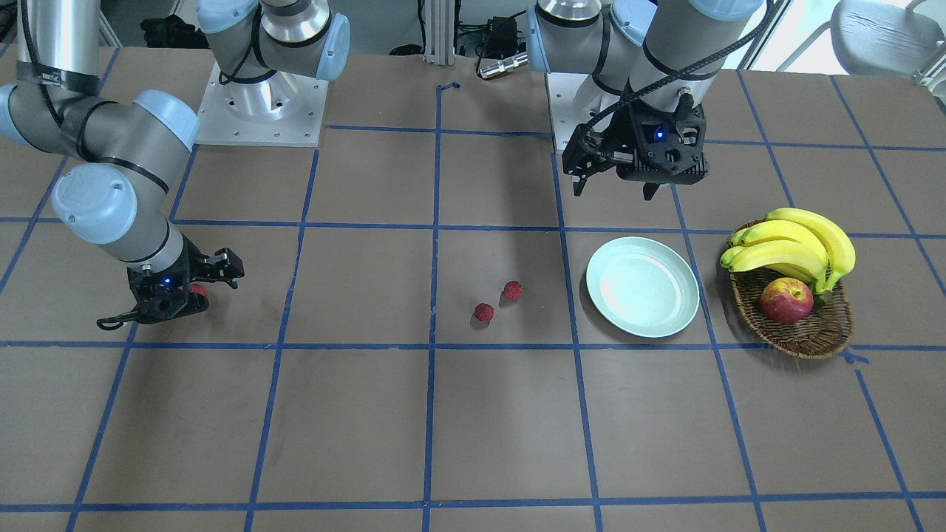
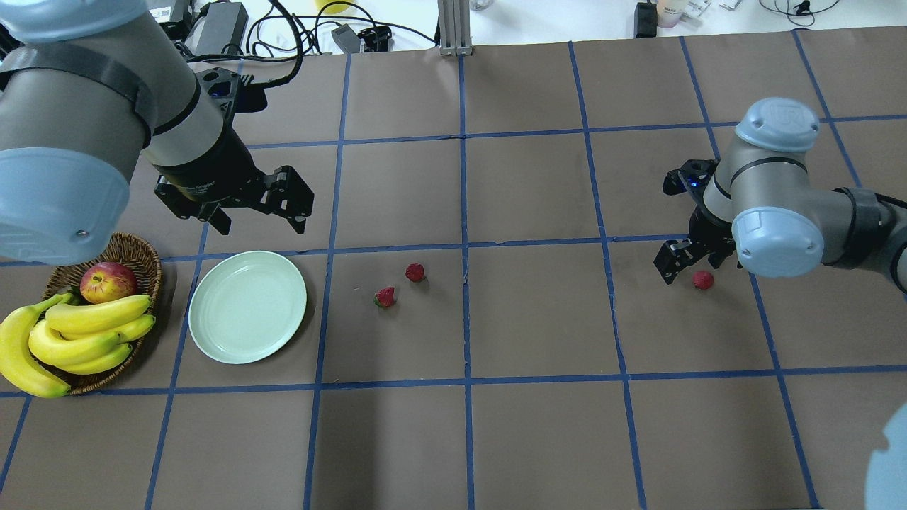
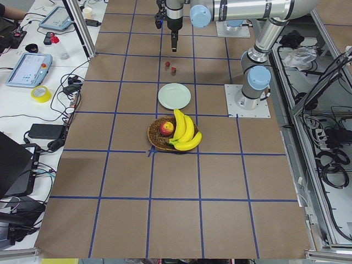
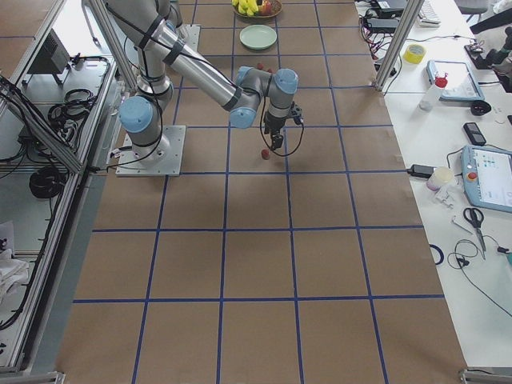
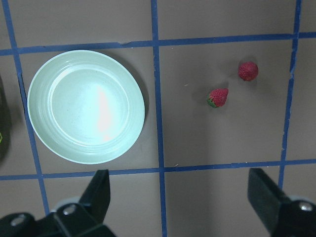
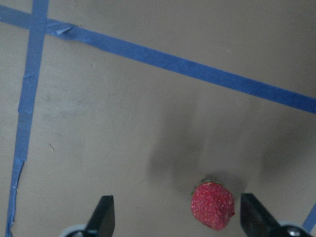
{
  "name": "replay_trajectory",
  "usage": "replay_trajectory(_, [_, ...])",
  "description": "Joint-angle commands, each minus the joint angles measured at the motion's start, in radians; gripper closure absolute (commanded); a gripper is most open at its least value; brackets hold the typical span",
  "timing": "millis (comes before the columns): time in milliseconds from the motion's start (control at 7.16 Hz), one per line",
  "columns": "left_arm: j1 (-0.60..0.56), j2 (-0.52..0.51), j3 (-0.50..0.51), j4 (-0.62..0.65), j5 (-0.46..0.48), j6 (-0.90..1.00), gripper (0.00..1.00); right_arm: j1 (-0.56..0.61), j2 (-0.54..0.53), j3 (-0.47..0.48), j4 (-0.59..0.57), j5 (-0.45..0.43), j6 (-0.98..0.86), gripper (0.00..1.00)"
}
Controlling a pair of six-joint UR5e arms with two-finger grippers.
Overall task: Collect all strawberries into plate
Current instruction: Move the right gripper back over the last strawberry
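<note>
Ahead of the left pincer (image 5: 182, 197), the plate (image 5: 86, 106) is lying bare toward one finger, while a capped strawberry (image 5: 217, 97) and a second strawberry (image 5: 248, 70) are sitting near each other toward the other finger. A basket (image 2: 142, 255) with an apple (image 2: 108, 281) and bananas (image 2: 78, 333) is resting beyond the plate. Open table (image 5: 222, 148) is stretching around both pincers, its edges well away. Both are hanging released, jaws wide. The left is holding nothing, and the right pincer (image 6: 177, 217) is straddling the third strawberry (image 6: 212, 205), which is lying just beside one finger.

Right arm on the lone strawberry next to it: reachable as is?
Probably yes. The right end effector is open and low over the strawberry, which sits between the jaws, off-centre toward one side. Nothing else shows near it to block a close.
</note>
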Motion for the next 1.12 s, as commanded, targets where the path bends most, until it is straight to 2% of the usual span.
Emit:
replay_trajectory(0, [0.0,0.0,0.0,-0.001,0.0,0.001,0.0,-0.007,0.005,0.002,-0.023,-0.002,-0.01,0.22])
replay_trajectory(279, [0.0,0.0,0.002,-0.001,0.0,0.001,0.0,-0.033,0.029,0.005,-0.035,-0.001,-0.031,0.26])
replay_trajectory(559, [0.0,0.0,0.005,0.001,0.0,0.0,0.0,-0.034,0.028,0.016,-0.035,-0.019,-0.052,0.38])
replay_trajectory(978, [0.0,-0.002,0.002,-0.001,0.0,0.0,0.0,-0.037,0.029,0.018,-0.035,-0.033,-0.054,0.63])
